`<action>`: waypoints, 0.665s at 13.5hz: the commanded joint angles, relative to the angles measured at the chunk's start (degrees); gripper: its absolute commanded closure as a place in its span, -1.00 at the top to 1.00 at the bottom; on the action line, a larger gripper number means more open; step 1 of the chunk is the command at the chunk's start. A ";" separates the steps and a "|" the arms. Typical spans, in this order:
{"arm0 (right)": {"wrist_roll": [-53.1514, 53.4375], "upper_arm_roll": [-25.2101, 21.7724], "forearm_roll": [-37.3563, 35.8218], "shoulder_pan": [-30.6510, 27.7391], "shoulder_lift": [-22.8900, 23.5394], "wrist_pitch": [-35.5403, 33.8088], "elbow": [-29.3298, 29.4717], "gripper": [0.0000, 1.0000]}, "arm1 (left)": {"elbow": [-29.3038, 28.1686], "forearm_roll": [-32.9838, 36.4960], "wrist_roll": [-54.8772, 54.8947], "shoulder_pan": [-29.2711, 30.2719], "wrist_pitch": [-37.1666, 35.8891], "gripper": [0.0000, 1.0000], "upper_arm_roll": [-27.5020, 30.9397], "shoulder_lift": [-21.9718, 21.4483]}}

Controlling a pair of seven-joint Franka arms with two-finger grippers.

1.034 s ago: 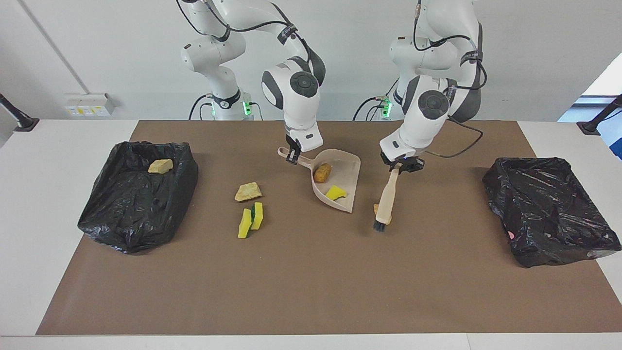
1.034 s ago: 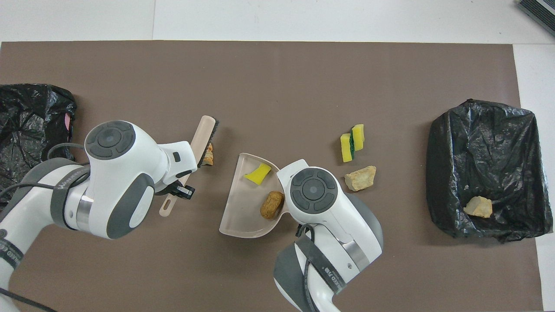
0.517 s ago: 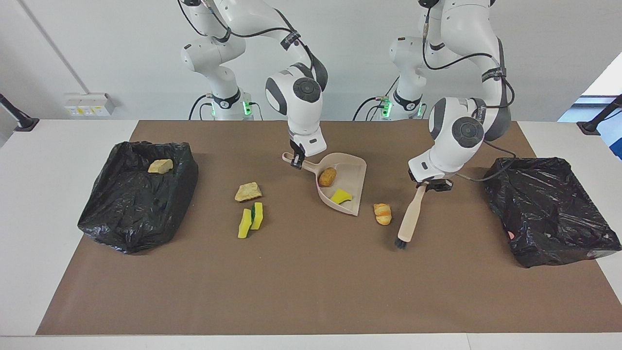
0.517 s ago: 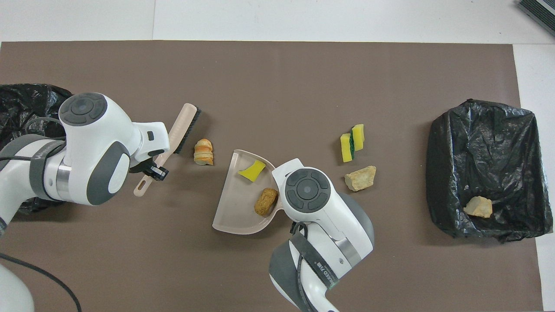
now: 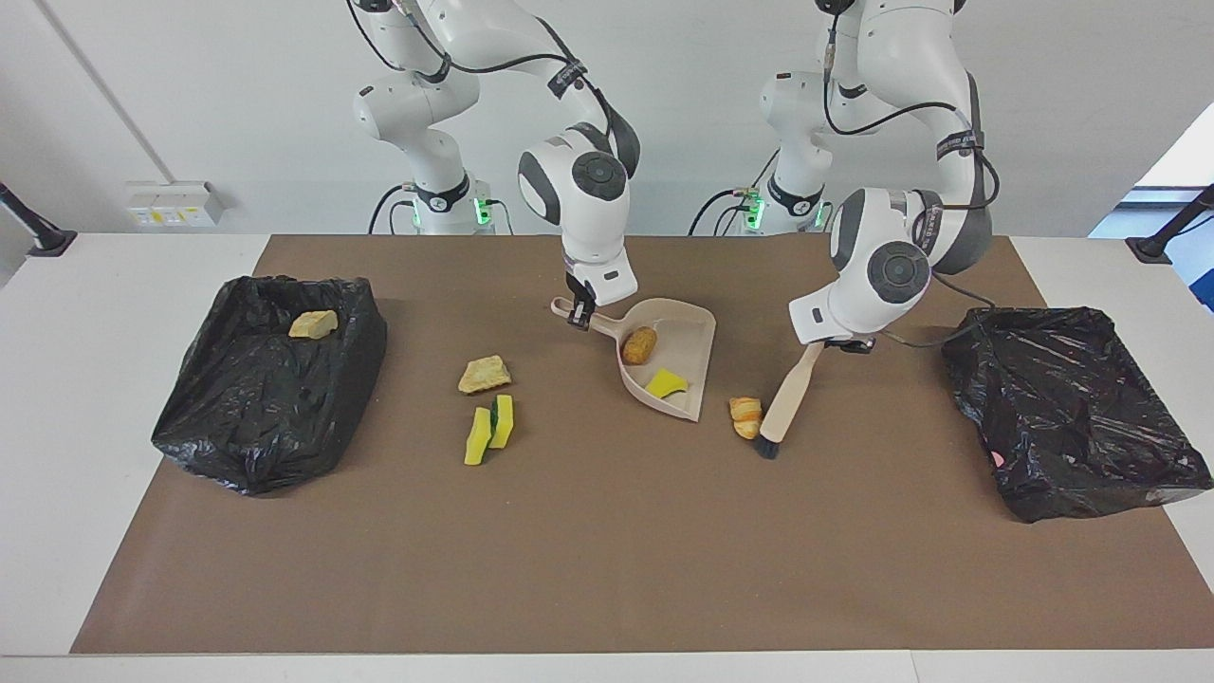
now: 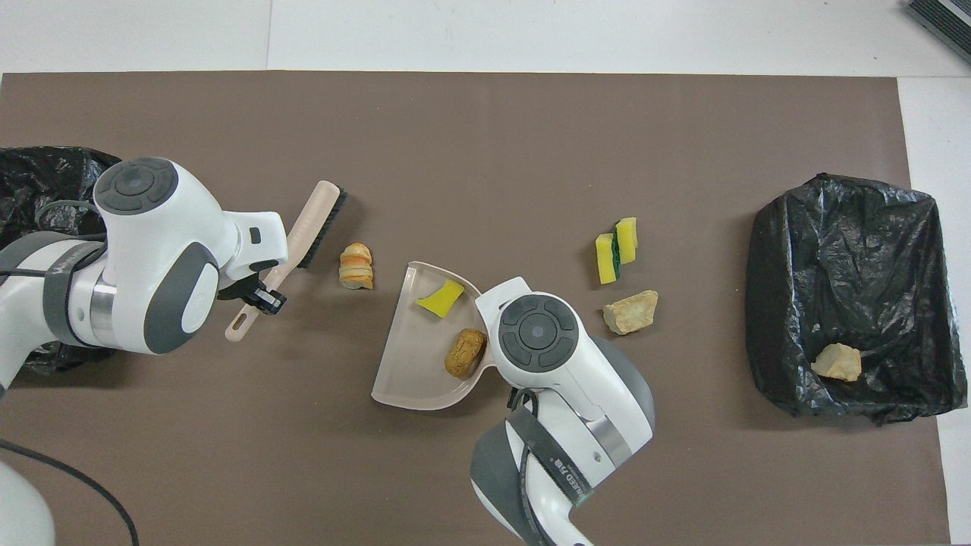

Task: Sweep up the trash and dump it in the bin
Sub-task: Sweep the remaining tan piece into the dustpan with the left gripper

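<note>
Highest in the facing frame, just above centre, the right gripper (image 5: 579, 318) has its fingers pressed onto the handle of the dustpan (image 5: 704, 334). The pan lies flat at the frame's centre, its open lip turned toward the left arm's end. A brown chunk (image 5: 639, 345) and a yellow chunk (image 5: 666, 382) lie inside it.

Level with the pan, toward the left arm's end, the left gripper (image 5: 835, 343) is clamped on the brush (image 5: 787, 398) near the top of its handle. The brush slants down so that its bristles sit lower in the frame, just beside an orange chunk (image 5: 745, 417). Whether the bristles touch the chunk I cannot tell. That chunk lies on the mat between the bristles and the pan's lip, apart from the lip.

Toward the right arm's end of the pan lies a tan chunk (image 5: 485, 374), and below it in the frame a yellow-green pair (image 5: 490, 428). A black bin (image 5: 266, 417) at that edge of the frame holds one pale chunk (image 5: 313, 324); another bin (image 5: 1062, 408) sits at the left arm's edge.

The step in hand looks like sweeping the orange chunk. The next move calls for a low push of the bristles toward the lip while the pan is held flat, so the chunk does not slip under or past it.
</note>
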 commanded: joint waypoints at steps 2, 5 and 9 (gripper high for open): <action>1.44 0.34 0.81 -0.01 0.59 0.35 0.57 -1.00 | -6.72 0.56 -0.09 -5.91 -1.53 -1.00 -0.01 -5.18; 1.44 0.34 0.81 -0.01 0.59 0.26 0.57 -1.00 | -8.23 0.38 -1.67 -12.23 -3.10 -1.00 -0.10 -7.03; 1.44 0.34 0.81 -0.01 0.59 0.26 0.57 -1.00 | -7.27 0.30 -4.05 -13.13 -3.63 -1.00 -0.98 -8.61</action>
